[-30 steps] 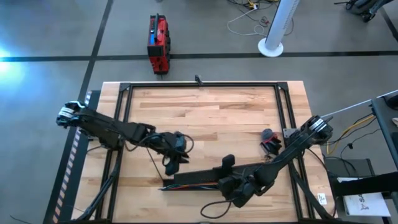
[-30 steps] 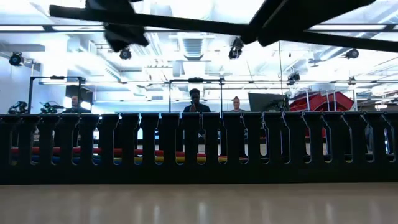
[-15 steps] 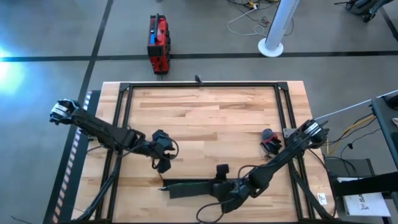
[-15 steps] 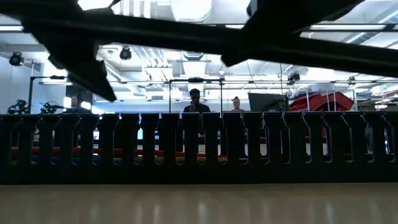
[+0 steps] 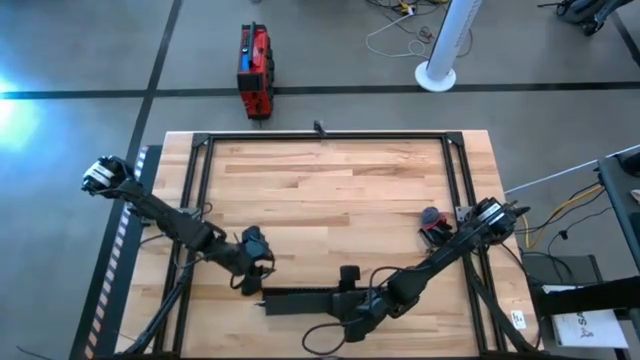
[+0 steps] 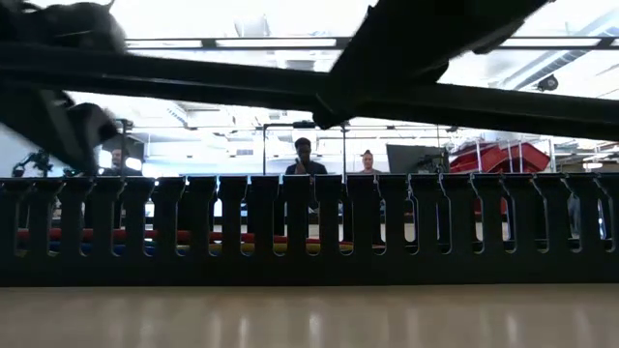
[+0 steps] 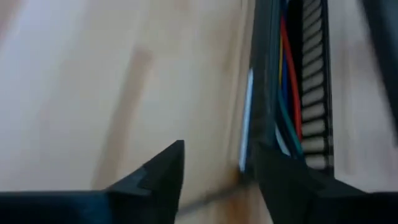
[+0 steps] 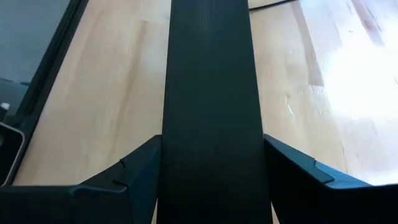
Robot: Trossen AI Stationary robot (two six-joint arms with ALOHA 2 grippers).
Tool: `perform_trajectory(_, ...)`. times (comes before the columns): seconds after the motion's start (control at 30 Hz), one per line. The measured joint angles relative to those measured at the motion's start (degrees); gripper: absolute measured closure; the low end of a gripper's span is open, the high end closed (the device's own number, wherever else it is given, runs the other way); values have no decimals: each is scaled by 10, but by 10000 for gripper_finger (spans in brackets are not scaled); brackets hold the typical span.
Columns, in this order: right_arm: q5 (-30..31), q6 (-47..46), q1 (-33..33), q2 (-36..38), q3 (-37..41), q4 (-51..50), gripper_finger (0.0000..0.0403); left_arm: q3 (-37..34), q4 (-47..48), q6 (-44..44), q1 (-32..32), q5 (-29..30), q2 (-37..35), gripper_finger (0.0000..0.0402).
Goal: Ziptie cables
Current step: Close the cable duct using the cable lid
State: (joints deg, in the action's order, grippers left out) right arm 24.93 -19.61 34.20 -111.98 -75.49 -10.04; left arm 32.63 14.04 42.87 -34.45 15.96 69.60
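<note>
While both arms reach down to the near side of the wooden tabletop (image 5: 330, 190), a long black slotted bar (image 5: 300, 298) lies flat there. The cables (image 7: 287, 93) run along inside this bar, side by side in red, yellow, blue and green. From the low view you can see their colors peeking through the slots (image 6: 242, 246).

The left gripper (image 5: 252, 280) sits right at the left end of the bar. Its fingers (image 7: 165, 171) are spread apart with nothing between them. One finger is over bare wood and the other is just beside the bar's end, near the cables.

The right gripper (image 5: 350, 292) is at the middle of the bar. Its fingers (image 8: 140, 171) stand on either side of a flat black strip (image 8: 211, 99), and they seem to press against its edges, holding it.

A small dark tangle with a red clip (image 5: 433, 225) rests near the right side of the tabletop, well apart from the bar. A red box (image 5: 254, 68) sits on the floor beyond the tabletop. People (image 6: 303, 159) stand far back in the room.
</note>
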Motion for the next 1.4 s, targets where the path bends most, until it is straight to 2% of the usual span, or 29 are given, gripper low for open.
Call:
perform_trajectory(0.2,1,0,-8,0,-2,1,183,-17,1,109,-93,3,2,171)
perform_trajectory(0.37,1,-24,-14,0,-2,1,183,-11,-21,161,-174,61,21,134)
perform_trajectory(0.5,1,-36,-16,0,-2,1,183,-9,-23,194,-226,111,50,123)
perform_trajectory(0.6,1,-39,-21,0,-2,1,183,-10,-46,191,-253,171,86,115)
perform_trajectory(0.7,1,-40,-27,0,-2,1,183,-12,-72,175,-267,236,142,100)
perform_trajectory(1.0,-14,-54,-42,0,-1,0,183,4,-155,148,-268,291,282,47)
perform_trajectory(1.17,-14,-61,-43,0,-1,0,183,15,-169,132,-272,310,298,40)
perform_trajectory(1.4,-31,-59,-42,0,-1,-5,183,25,-155,67,-276,287,263,48)
